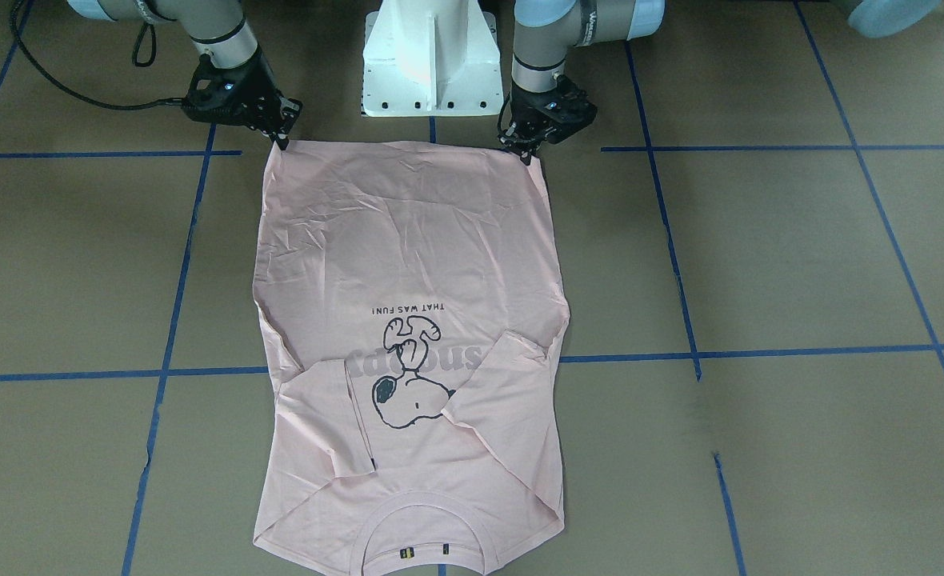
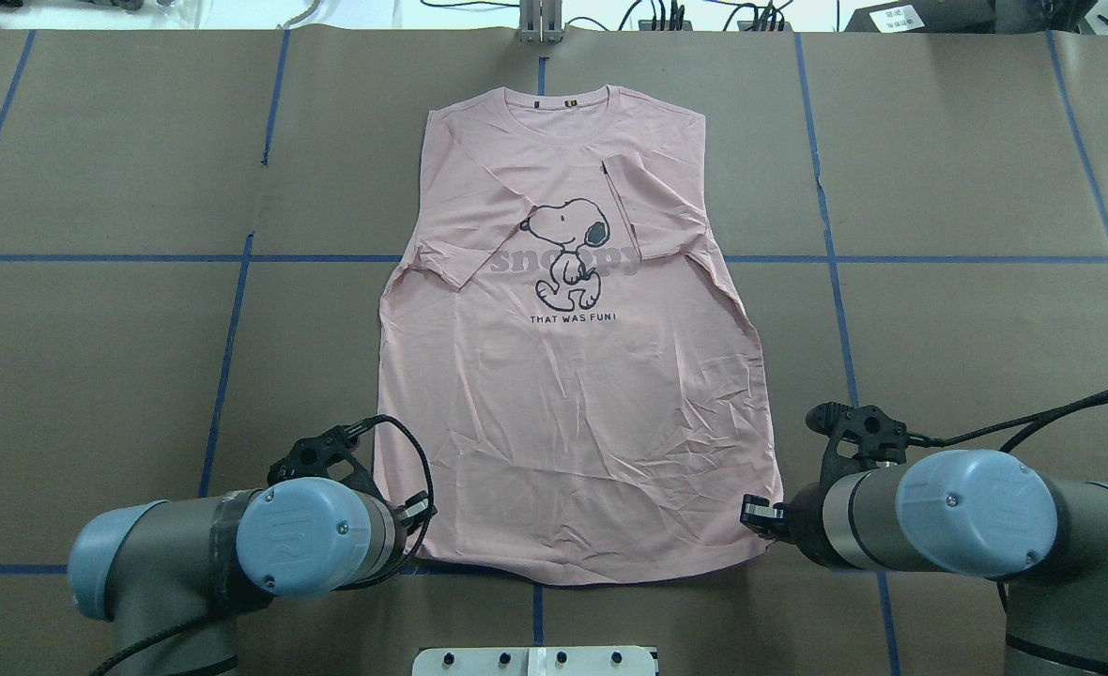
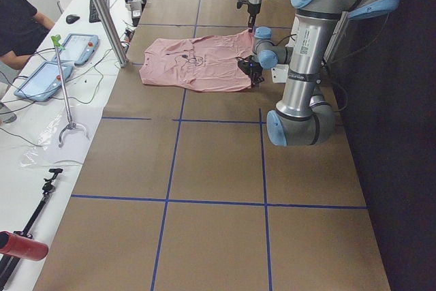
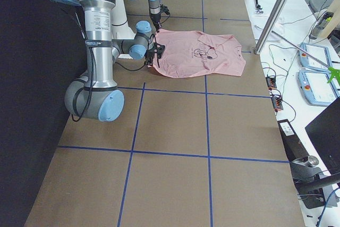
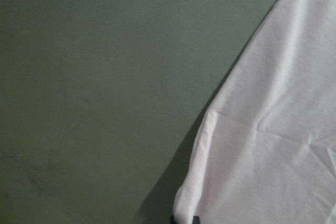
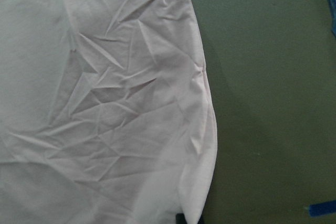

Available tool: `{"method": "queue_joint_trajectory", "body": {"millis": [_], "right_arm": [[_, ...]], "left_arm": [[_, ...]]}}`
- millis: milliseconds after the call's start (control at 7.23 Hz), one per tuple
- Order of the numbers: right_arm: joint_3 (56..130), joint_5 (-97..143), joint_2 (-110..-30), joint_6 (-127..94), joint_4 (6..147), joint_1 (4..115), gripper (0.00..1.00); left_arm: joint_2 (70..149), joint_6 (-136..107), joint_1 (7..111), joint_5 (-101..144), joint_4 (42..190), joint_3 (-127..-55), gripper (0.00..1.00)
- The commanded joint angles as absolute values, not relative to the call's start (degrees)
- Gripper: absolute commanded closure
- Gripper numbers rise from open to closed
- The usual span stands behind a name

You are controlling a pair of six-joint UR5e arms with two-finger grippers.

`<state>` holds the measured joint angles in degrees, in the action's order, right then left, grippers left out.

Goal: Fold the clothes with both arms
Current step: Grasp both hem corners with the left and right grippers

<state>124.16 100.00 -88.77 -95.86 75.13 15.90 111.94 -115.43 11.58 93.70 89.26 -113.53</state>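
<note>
The pale pink T-shirt point(image 2: 573, 394) lies flat, print side up, on the brown table, collar away from the robot and both sleeves folded in over the chest. My left gripper point(image 2: 420, 514) sits at the hem's left corner and my right gripper point(image 2: 754, 512) at the hem's right corner. In the front-facing view the left gripper point(image 1: 529, 154) and right gripper point(image 1: 282, 142) each pinch a corner of the T-shirt point(image 1: 408, 240) with narrow fingertips. Each wrist view shows the hem corner point(image 5: 185, 214) point(image 6: 191, 213) running down between dark fingertips at the bottom edge.
The white pedestal base point(image 1: 430, 64) stands just behind the hem between the two arms. Blue tape lines point(image 2: 235, 319) grid the table. A side bench with tablets point(image 3: 41, 80), a metal post point(image 3: 102, 11) and a seated person lies beyond the far edge.
</note>
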Motion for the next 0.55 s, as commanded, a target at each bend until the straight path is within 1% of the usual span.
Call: {"method": "queue_joint_trajectory", "body": {"millis": [0,138,276,415], "right_arm": [[125.7,105.9,-89.9,-95.7,75.1,18.0,1.00],[126.9,109.0,-91.7,-95.5,75.1,18.2,1.00],[128.8,112.6,-92.7,-95.4,75.1,18.2,1.00],[131.6,116.6,-94.3,-95.4,75.1,17.9,1.00]], "left_arm": [[111.5,-114.8,10.9,94.0,84.5,-118.8,1.00],[111.9,-114.9,10.0,94.0,82.9,-120.7,1.00],[111.7,-114.9,6.2,94.0,80.1,-123.5,1.00],[111.9,-114.8,5.8,94.3,75.6,-128.4,1.00]]}}
